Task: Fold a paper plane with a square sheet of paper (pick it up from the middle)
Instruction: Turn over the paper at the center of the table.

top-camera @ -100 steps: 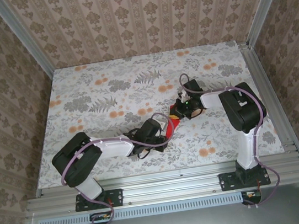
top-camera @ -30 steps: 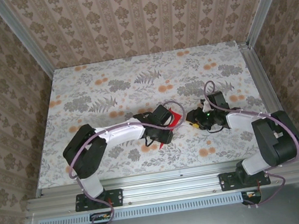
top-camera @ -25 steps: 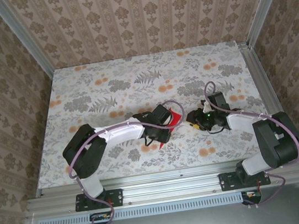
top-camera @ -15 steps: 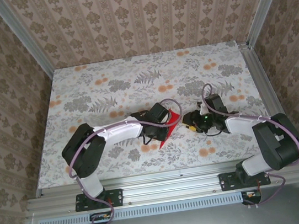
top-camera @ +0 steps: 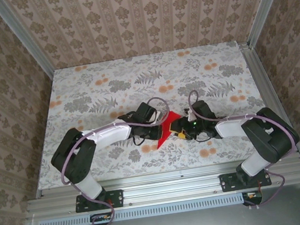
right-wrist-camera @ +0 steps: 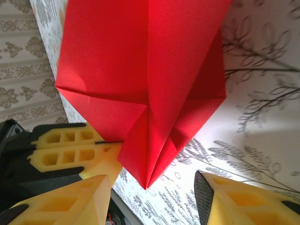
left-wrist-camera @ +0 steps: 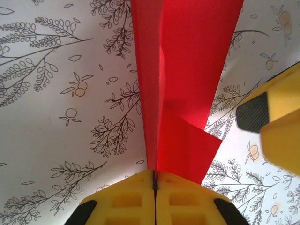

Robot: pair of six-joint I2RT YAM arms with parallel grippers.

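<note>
Paper plane (top-camera: pixel 166 128) rests on table (top-camera: pixel 90 82), near-centre; left gripper (left-wrist-camera: pixel 154 187) clenched on its crease, right gripper (right-wrist-camera: pixel 152 190) spread beside the paper. Light, floppy, crumples easily; pinch the folded spine.

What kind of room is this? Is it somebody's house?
Probably not a house: it looks like a small robot practice booth. Brown patterned wallpaper panels stand in a silver metal frame around a flower-print tabletop, and two black-and-white robot arms, left and right, are bolted at its near edge.
</note>
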